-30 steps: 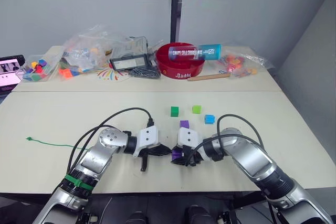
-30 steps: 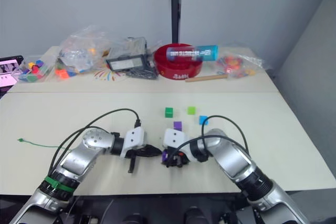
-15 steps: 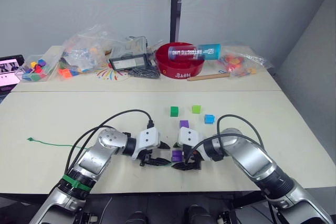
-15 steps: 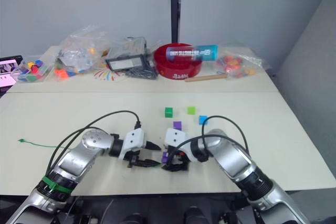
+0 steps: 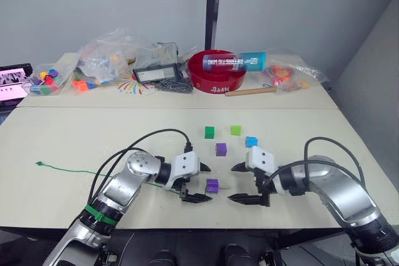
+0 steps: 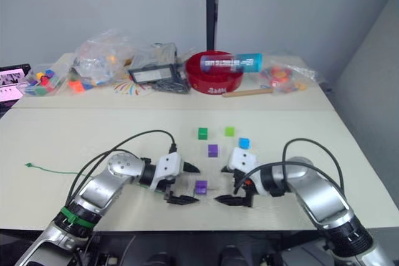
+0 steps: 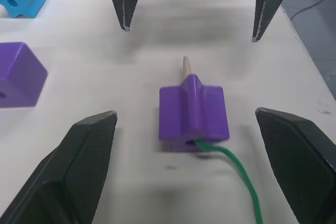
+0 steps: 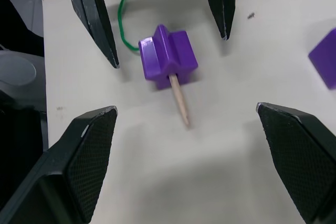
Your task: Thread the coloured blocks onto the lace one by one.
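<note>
Right wrist view: lace (image 8: 125, 9) tip pokes through purple block (image 8: 167, 55) toward right hand (image 5: 244, 183), both hands spread, left hand (image 5: 196, 182) opposite.

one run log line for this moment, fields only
left gripper open | right gripper open | purple block on table between them | lace threaded through it, tip out

Both arms reach low and inward. The left gripper (image 5: 199, 182) and right gripper (image 5: 240, 183) face each other, fingers spread wide, holding nothing.
</note>
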Tool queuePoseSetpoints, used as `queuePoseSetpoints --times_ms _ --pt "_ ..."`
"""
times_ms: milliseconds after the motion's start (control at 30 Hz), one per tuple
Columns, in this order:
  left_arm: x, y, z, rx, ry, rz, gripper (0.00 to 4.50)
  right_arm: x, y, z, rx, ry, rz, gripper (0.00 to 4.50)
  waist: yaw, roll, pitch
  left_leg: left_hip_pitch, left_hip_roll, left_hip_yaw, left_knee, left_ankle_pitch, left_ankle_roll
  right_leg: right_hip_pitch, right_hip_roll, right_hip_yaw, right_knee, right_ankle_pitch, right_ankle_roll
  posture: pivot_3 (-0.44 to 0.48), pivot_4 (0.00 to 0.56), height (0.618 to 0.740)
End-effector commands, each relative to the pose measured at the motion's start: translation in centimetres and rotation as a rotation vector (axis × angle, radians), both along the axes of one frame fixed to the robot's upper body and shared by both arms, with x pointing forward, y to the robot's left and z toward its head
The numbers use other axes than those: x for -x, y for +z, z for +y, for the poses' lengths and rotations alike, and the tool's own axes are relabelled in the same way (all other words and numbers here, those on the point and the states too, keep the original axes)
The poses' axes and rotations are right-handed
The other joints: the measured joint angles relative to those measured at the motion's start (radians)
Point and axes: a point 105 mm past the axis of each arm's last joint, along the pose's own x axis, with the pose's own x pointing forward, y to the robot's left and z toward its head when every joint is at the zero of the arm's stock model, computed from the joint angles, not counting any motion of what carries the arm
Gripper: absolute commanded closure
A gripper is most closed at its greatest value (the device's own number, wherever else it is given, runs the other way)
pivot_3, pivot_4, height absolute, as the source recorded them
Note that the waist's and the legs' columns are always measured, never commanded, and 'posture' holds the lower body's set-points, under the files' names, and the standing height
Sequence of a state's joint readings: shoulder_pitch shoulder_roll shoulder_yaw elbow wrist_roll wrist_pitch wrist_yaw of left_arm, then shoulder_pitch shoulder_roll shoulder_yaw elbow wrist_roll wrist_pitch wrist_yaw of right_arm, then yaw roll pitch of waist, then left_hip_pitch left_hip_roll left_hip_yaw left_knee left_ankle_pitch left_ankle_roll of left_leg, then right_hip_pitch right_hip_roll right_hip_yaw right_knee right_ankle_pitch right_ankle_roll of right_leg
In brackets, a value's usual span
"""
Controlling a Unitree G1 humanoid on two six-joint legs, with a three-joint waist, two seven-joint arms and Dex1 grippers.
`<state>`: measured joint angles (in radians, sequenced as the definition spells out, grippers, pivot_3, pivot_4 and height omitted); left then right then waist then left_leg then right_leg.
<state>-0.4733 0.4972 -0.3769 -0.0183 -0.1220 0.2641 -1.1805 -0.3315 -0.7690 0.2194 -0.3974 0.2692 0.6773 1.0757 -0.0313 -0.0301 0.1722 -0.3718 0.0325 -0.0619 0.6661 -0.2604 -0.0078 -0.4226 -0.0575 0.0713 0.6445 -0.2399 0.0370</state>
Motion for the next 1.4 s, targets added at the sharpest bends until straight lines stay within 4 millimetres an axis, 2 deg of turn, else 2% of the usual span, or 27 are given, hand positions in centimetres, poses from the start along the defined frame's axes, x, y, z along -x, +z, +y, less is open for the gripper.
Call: queuePoseSetpoints --times_ms 33,300,400,633,867,900,1033,1300,1400 --pt "-0.4 0.4 -0.7 0.005 -0.007 -0.024 0.05 -0.5 0.6 -0.2 -0.007 -0.014 -0.065 0.0 -0.001 0.0 0.0 0.0 0.0 0.0 0.0 0.0 0.0 0.0 0.0 0.0 0.0 0.0 0.0 0.0 0.15 0.731" --pt "-1.0 -0.8 -1.1 -0.028 0.008 -0.016 0.05 -1.0 0.2 0.5 0.003 -0.026 -0.089 0.0 -0.001 0.0 0.0 0.0 0.0 0.0 0.0 0.0 0.0 0.0 0.0 0.0 0.0 0.0 0.0 0.0 0.15 0.731" --pt "-0.9 -0.8 -1.2 -0.024 0.0 -0.011 0.84 -1.0 0.2 0.6 0.001 -0.029 -0.088 0.0 0.0 0.0 0.0 0.0 0.0 0.0 0.0 0.0 0.0 0.0 0.0 0.0 0.0 0.0 0.0 0.0 0.15 0.731" --pt "-0.5 -0.8 -1.1 -0.029 -0.027 -0.001 3.12 -1.5 -0.8 1.2 0.014 -0.025 -0.08 0.0 -0.001 0.0 0.0 0.0 0.0 0.0 0.0 0.0 0.0 0.0 0.0 0.0 0.0 0.0 0.0 0.0 0.15 0.731" --pt "-0.4 -0.8 -1.0 -0.035 -0.036 -0.001 3.13 -2.4 -1.4 2.1 0.029 -0.003 -0.085 0.0 -0.004 0.0 0.0 0.0 0.0 0.0 0.0 0.0 0.0 0.0 0.0 0.0 0.0 0.0 0.0 0.0 0.15 0.731" --pt "-0.4 -0.8 -1.0 -0.035 -0.037 -0.001 3.13 -2.5 -1.5 2.2 0.035 -0.001 -0.086 0.51 -0.004 0.0 0.0 0.0 0.0 0.0 0.0 0.0 0.0 0.0 0.0 0.0 0.0 0.0 0.0 0.0 0.15 0.731" --pt "-0.4 -0.8 -0.9 -0.044 -0.043 0.0 3.13 -2.7 -2.5 1.6 0.069 0.01 -0.069 1.78 -0.004 0.0 0.0 0.0 0.0 0.0 0.0 0.0 0.0 0.0 0.0 0.0 0.0 0.0 0.0 0.0 0.15 0.731" --pt "-0.6 -0.8 -0.7 -0.055 -0.041 -0.003 3.13 -2.3 -2.2 1.6 0.063 0.041 -0.072 4.49 -0.007 0.0 0.0 0.001 0.0 0.0 0.0 0.0 0.0 0.001 0.0 0.0 0.001 0.0 0.0 0.0 0.15 0.731" --pt "-0.7 -0.8 -0.6 -0.058 -0.037 -0.004 3.13 -2.1 -2.3 1.5 0.065 0.046 -0.069 4.5 -0.007 0.0 0.0 0.001 0.0 0.0 0.0 0.0 0.0 0.001 0.0 0.0 0.001 0.0 0.0 0.0 0.15 0.731"
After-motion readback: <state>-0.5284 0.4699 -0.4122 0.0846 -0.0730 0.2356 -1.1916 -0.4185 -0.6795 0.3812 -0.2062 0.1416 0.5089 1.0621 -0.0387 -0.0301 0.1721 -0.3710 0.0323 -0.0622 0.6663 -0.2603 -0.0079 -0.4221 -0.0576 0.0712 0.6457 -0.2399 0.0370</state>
